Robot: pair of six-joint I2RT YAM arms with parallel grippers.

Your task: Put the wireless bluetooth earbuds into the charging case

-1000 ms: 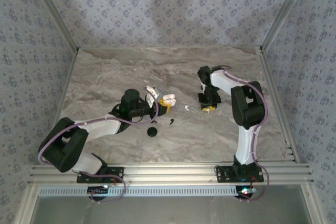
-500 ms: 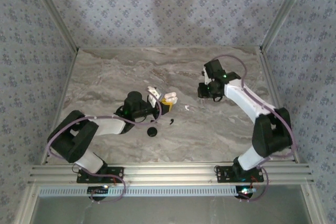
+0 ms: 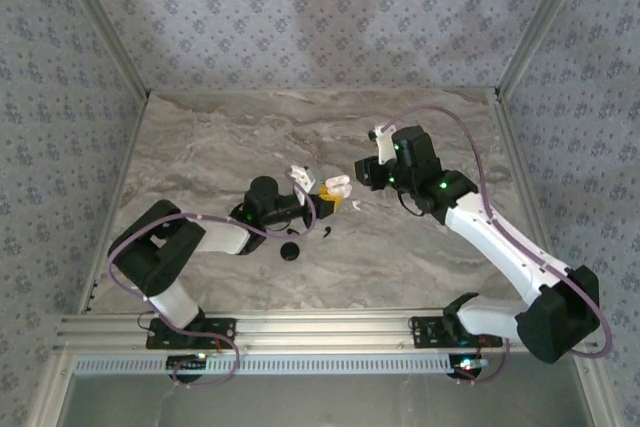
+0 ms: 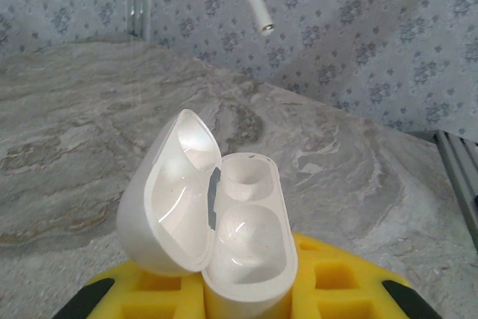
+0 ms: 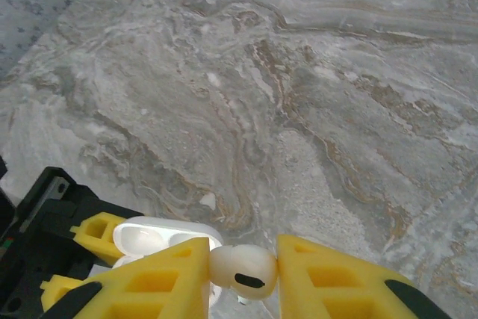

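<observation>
Near the middle of the marbled counter (image 3: 200,147), the left gripper (image 4: 246,296) is clamped around the white charging case (image 4: 243,244), whose lid is swung open toward 12 o'clock. At 1 o'clock of the case, the right gripper (image 5: 243,274) pinches a white earbud (image 5: 237,263), its stem hanging above the case's wells.

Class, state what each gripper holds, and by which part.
Right gripper pinches a white earbud by its bud end, stem hanging free. Left gripper clamps the open charging case by its lower body.
</observation>
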